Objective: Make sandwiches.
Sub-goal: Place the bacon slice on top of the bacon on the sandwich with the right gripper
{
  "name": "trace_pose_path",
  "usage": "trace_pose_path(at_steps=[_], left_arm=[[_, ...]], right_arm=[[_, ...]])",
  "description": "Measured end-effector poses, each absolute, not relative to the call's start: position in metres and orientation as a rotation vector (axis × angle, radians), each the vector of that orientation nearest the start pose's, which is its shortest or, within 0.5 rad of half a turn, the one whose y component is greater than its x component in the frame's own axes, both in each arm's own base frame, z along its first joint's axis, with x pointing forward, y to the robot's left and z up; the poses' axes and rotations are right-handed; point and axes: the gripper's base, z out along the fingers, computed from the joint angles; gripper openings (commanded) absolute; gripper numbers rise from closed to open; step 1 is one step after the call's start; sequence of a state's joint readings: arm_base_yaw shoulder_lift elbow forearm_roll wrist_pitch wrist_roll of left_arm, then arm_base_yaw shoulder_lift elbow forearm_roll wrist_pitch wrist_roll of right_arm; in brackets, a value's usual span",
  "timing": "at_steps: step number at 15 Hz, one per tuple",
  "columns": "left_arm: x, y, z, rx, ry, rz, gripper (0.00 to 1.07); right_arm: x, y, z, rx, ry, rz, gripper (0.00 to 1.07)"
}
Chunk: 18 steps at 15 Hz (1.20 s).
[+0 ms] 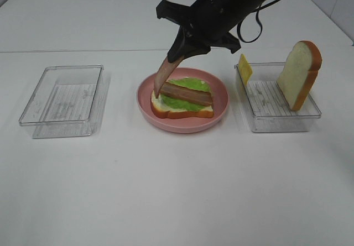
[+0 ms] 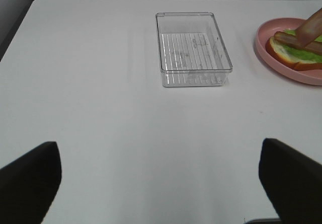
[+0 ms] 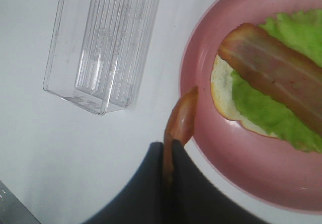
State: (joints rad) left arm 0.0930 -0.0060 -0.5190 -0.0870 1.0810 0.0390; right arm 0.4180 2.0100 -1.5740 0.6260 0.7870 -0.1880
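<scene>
Exterior high: right tool (image 1: 180,51) pinching hanging brown-pink bacon strip (image 1: 163,77), tip at left end of green-lettuce bread stack (image 1: 185,106); left tool (image 2: 161,183) out of view.

Clear ribbed plastic tray (image 1: 66,102), smooth pink plate (image 1: 182,125), matt white table (image 1: 166,190), glossy bacon strip (image 3: 182,118).

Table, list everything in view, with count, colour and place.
plate: one, pink, centre.
lower bread slice: one, white, on plate.
lettuce: one, green, on that slice.
laid bacon strip: one, brown, on the lettuce.
hanging bacon strip: one, brown, over the plate's left side.
left tray: one, clear, left of plate.
right tray: one, clear, right of plate.
upright bread slice: one, white, leaning in right tray.
cheese: one, yellow, right tray's rear left corner.
table: one, white, underneath.
right tool: one, black, shut on hanging bacon strip.
left tool: one, black, open, wrist view only.
</scene>
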Motion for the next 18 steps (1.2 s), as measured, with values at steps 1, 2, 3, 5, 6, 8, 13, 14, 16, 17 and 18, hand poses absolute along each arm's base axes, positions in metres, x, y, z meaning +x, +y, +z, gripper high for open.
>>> trace_pose_path(at_steps=[1, 2, 3, 5, 6, 8, 13, 14, 16, 17, 18], left_arm=[[-0.008, -0.008, 0.281, -0.049, 2.036, -0.021, 1.0], [-0.008, -0.008, 0.281, -0.049, 2.036, -0.021, 1.0], [-0.008, -0.008, 0.281, -0.049, 2.036, -0.021, 1.0], [-0.008, -0.008, 0.281, -0.049, 2.036, -0.021, 1.0], [-0.008, -0.008, 0.281, -0.049, 2.036, -0.021, 1.0], [-0.008, -0.008, 0.281, -0.049, 2.036, -0.021, 1.0], [-0.008, -0.008, 0.281, -0.049, 2.036, -0.021, 1.0], [-0.008, -0.008, 0.281, -0.049, 2.036, -0.021, 1.0], [-0.008, -0.008, 0.281, -0.049, 2.036, -0.021, 1.0], [-0.008, -0.008, 0.281, -0.049, 2.036, -0.021, 1.0], [-0.008, -0.008, 0.281, -0.049, 2.036, -0.021, 1.0]], right_arm=[[0.393, 0.222, 0.214, -0.357, 2.662, 0.808, 0.0], [0.397, 0.226, 0.206, -0.363, 2.669, 0.808, 0.0], [0.401, 0.228, 0.199, -0.362, 2.675, 0.805, 0.0], [0.407, 0.229, 0.18, -0.374, 2.706, 0.77, 0.0], [0.407, 0.228, 0.176, -0.385, 2.715, 0.754, 0.0], [0.407, 0.227, 0.174, -0.396, 2.72, 0.745, 0.0], [0.401, 0.248, 0.174, -0.473, 2.695, 0.836, 0.0], [0.402, 0.246, 0.173, -0.475, 2.697, 0.821, 0.0], [0.413, 0.227, 0.168, -0.45, 2.705, 0.715, 0.0], [0.42, 0.212, 0.166, -0.42, 2.717, 0.629, 0.0], [0.423, 0.206, 0.164, -0.426, 2.718, 0.566, 0.0]])
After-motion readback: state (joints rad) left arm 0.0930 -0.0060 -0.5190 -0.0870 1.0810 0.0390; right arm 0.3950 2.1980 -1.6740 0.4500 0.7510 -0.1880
